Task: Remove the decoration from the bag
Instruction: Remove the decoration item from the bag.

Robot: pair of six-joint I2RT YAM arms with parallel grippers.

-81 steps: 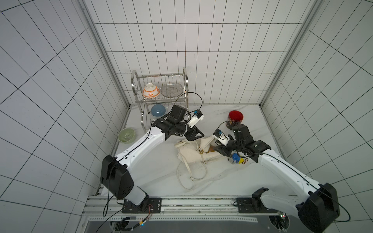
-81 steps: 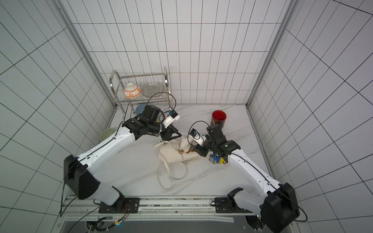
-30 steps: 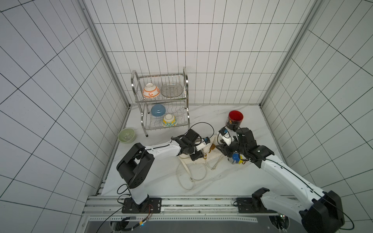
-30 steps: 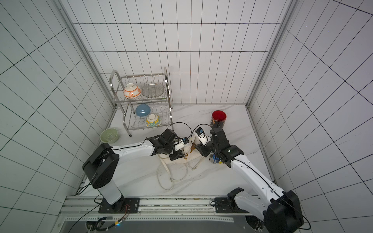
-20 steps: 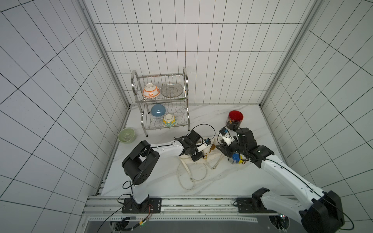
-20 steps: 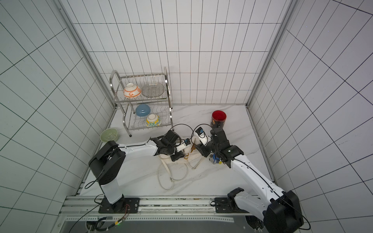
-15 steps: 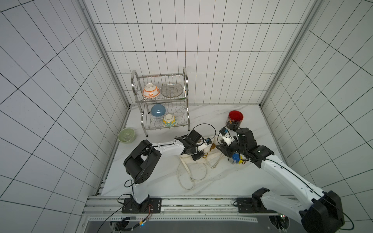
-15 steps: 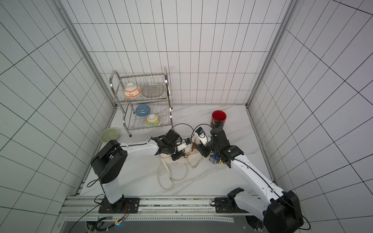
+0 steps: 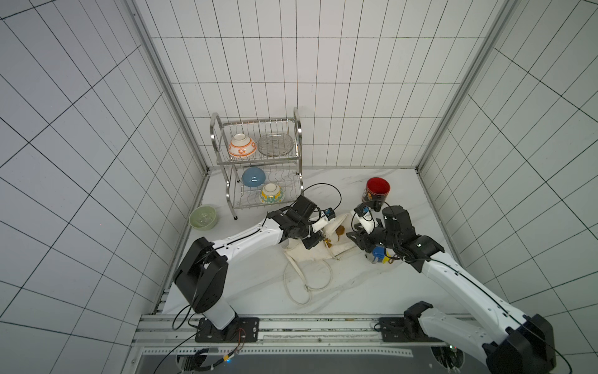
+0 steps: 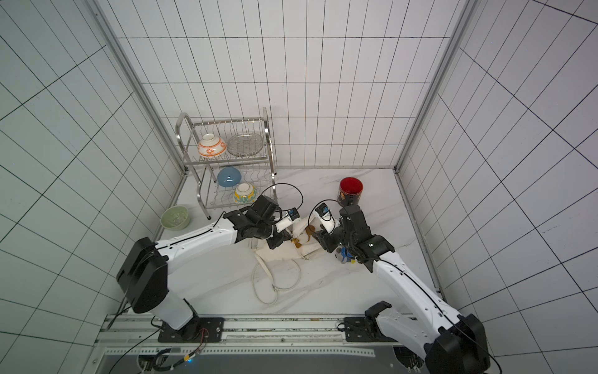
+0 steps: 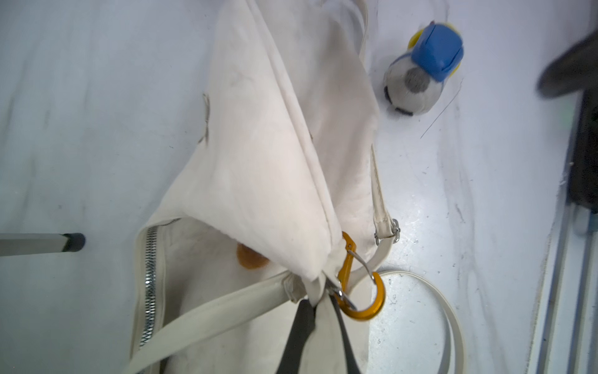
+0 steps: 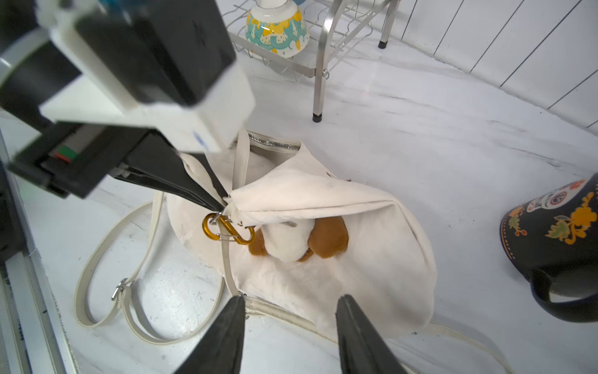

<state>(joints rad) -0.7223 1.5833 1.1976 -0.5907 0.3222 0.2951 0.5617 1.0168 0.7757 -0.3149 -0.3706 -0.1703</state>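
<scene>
The cream-white fabric shoulder bag (image 12: pixel 372 259) lies on the white marble tabletop (image 12: pixel 437 136), its corner beside the orange metal carabiner (image 12: pixel 226 231) pinched tight by the left gripper (image 12: pixel 225 198), while the right gripper (image 12: pixel 291 297) hovers half-spread and empty.

A white marbled surface (image 9: pixel 356 285) is seen in both top views. A wire dish rack (image 9: pixel 250 200) is stood at its far left corner, with a green bowl (image 9: pixel 203 217) set just beside it. A dark, red-lined mug (image 9: pixel 377 191) is placed toward the far right. A cream bag (image 9: pixel 307 252) is spread near the middle, and a small grey and blue toy (image 9: pixel 377 255) is laid just beside it.
</scene>
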